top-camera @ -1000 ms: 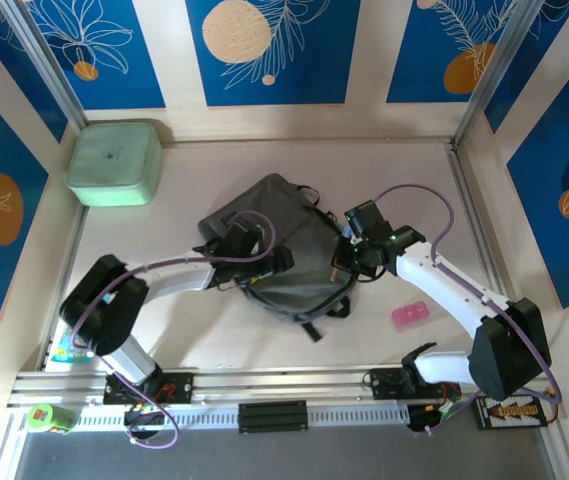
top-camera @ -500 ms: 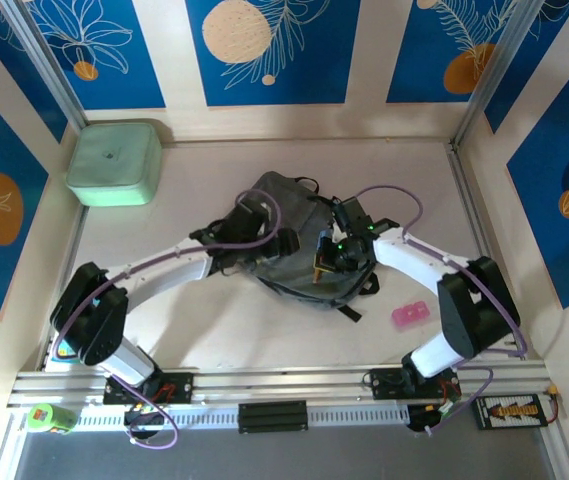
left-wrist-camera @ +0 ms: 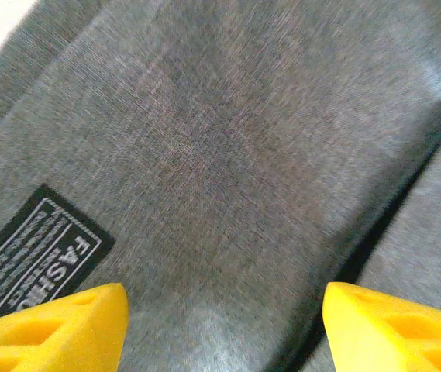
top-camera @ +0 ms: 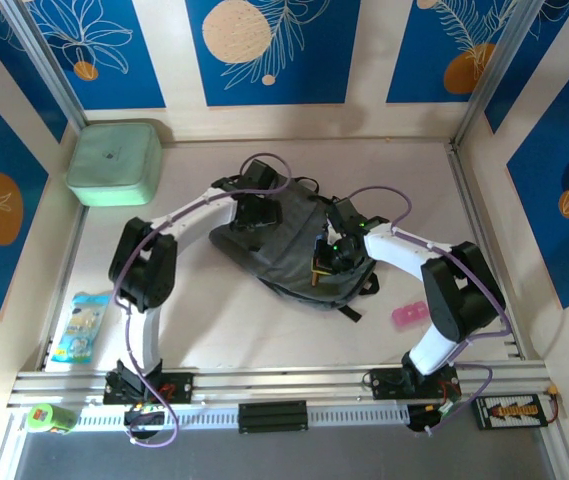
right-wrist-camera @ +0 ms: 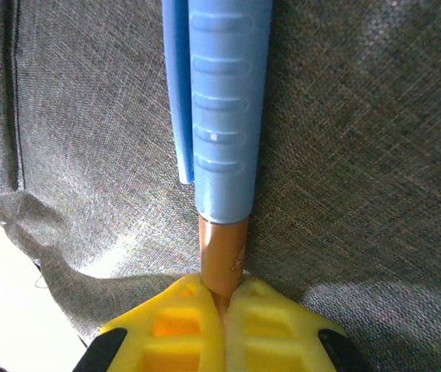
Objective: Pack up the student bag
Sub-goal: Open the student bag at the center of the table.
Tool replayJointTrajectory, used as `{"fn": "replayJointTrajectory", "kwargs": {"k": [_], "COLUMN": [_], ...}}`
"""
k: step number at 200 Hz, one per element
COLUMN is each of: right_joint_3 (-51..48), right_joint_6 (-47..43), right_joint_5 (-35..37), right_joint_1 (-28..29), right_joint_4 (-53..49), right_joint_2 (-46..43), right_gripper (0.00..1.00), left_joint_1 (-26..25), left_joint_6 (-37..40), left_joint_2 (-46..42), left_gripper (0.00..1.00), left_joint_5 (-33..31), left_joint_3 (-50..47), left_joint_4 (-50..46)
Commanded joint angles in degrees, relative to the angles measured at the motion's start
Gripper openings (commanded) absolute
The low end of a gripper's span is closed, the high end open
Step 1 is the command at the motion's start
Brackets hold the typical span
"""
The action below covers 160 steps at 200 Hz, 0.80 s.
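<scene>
Swung up from the near side, the left claw (left-wrist-camera: 224,302) hangs spread over the student bag (top-camera: 289,250) mid-surface (top-camera: 214,330), by its label (left-wrist-camera: 38,248). Rightward, the right claw (right-wrist-camera: 222,298) pinches a pen (right-wrist-camera: 224,101) lying along the fabric, apparently pointing away.

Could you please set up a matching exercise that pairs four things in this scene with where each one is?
Things:
1. bag
2. green box
3. pen
4. pink object

Places:
A. pinched in the shut right gripper
B. far left corner of the table
C. middle of the table
D. on the table, right of the bag

Pairs: 1-C, 2-B, 3-A, 4-D
</scene>
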Motion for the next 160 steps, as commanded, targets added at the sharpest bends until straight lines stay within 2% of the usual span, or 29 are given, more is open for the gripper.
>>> {"fn": "replayJointTrajectory", "kwargs": {"k": [1,17,37,68,117,160], "right_joint_3": [0.7,0.8,0.8,1.0,1.2,3.1], "right_joint_6": [-0.8,-0.7,-0.6,-0.5,-0.7,-2.2], "right_joint_5": [1.4,1.3,1.4,1.7,3.1,1.1], "right_joint_1": [0.0,0.1,0.2,0.3,-0.2,-1.6], "right_joint_4": [-2.0,-1.8,-1.7,-1.7,-2.5,-3.2], "right_joint_2": [1.7,2.1,2.6,3.2,1.9,-2.2], "right_gripper": [0.01,0.01,0.01,0.01,0.0,0.0], "left_joint_1": [0.0,-0.5,-1.2,-1.3,-1.1,-0.5], "left_joint_6": [0.6,-0.6,-2.9,-5.3,-5.4,-4.0], "left_joint_2": [3.2,5.3,7.9,9.8,10.1,4.5], "left_gripper": [0.68,0.66,0.46,0.4,0.0,0.0], "left_joint_5": [0.3,0.3,0.3,-0.5,-0.7,2.6], "left_joint_3": [4.2,5.7,7.1,7.2,7.7,7.2], "left_joint_4": [-5.1,-5.8,-7.6,-9.4,-9.8,-6.7]}}
